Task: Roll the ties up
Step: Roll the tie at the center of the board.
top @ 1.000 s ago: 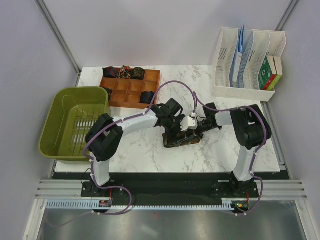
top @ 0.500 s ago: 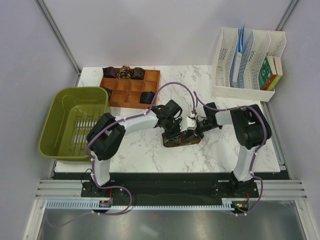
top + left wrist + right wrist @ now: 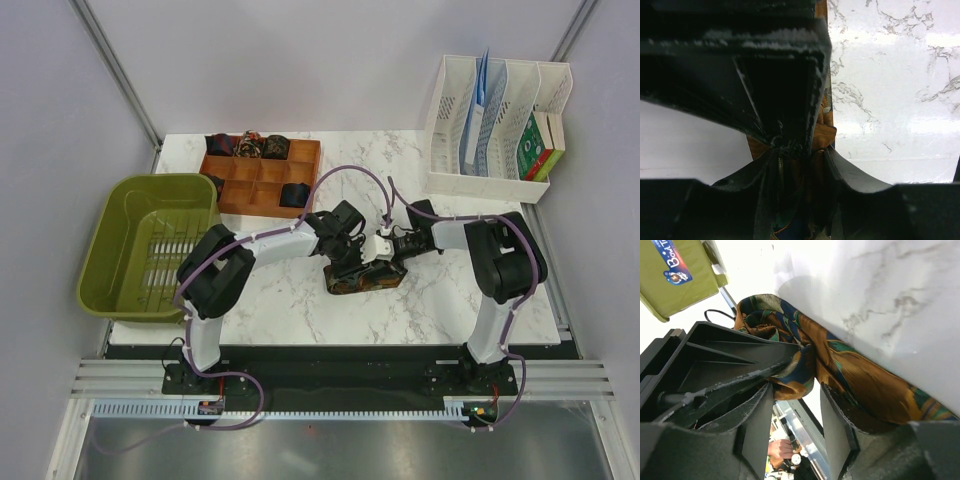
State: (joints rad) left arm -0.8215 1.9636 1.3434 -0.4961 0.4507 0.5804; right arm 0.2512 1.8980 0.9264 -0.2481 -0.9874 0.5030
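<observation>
A partly rolled tie, brown-orange with blue and green patterning, lies on the marble table between the two arms. My left gripper comes onto it from the left and is shut on it; in the left wrist view the folded fabric fills the space between the fingers of the left gripper. My right gripper is at the tie's right end. In the right wrist view the right gripper stands partly open, with the tie just past its tips and a fold touching one finger.
A wooden compartment tray at the back left holds several rolled ties. A green plastic bin stands at the left edge. A white file rack stands at the back right. Purple cables loop over both arms.
My left gripper has shut on the tie. My right gripper, shut a second ago, has partly opened at the fabric. The tie bundle has shifted very little.
</observation>
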